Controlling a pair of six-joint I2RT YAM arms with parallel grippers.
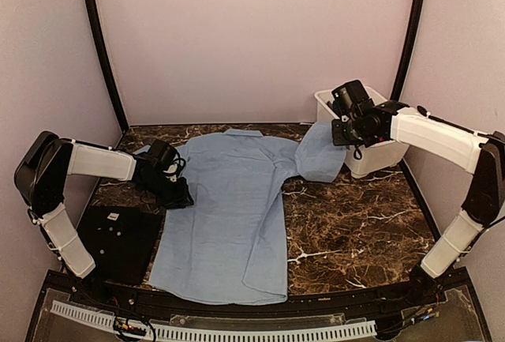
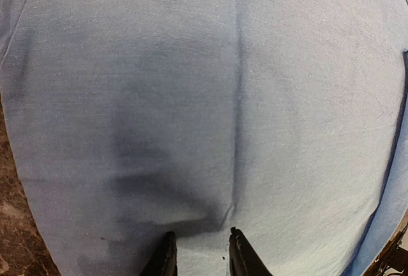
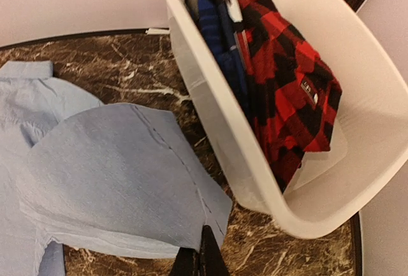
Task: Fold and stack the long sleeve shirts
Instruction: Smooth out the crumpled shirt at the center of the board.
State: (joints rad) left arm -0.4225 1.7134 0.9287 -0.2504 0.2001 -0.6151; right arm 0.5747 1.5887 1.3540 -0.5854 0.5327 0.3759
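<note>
Early going, by the look of things. Finding the light-blue shirt (image 1: 229, 216) spread across the middle of the table (image 1: 355, 231), collar toward the far edge, hem toward the near one, with no buttons on show, so probably lying front down. Pinching one sleeve (image 3: 121, 174) with the right gripper (image 3: 203, 250), with jaws closed tight on the cloth edge, and holding it lifted off the table just beside the white bin (image 3: 210, 116), out on the shirt's right side. Resting the left gripper (image 2: 201, 254) on the shirt's left edge, with jaws standing narrowly apart over the cloth; cannot tell between nipping a fold there and merely pinning it down. Judging the step in hand as straightening the shirt: spreading that raised sleeve out flat. Seeing no finished fold on the body and no stack to speak of. Counting two more garments in the bin, a red-black checked shirt (image 3: 287, 97) and a dark blue shirt (image 3: 217, 27), bunched up on edge and apparently untouched. Noting a folded black garment (image 1: 118, 239) lying flat by the left arm, just beside the shirt's lower left corner. So: one garment folded, one shirt laid out and barely started, two waiting, with all the stacking left to do.
</note>
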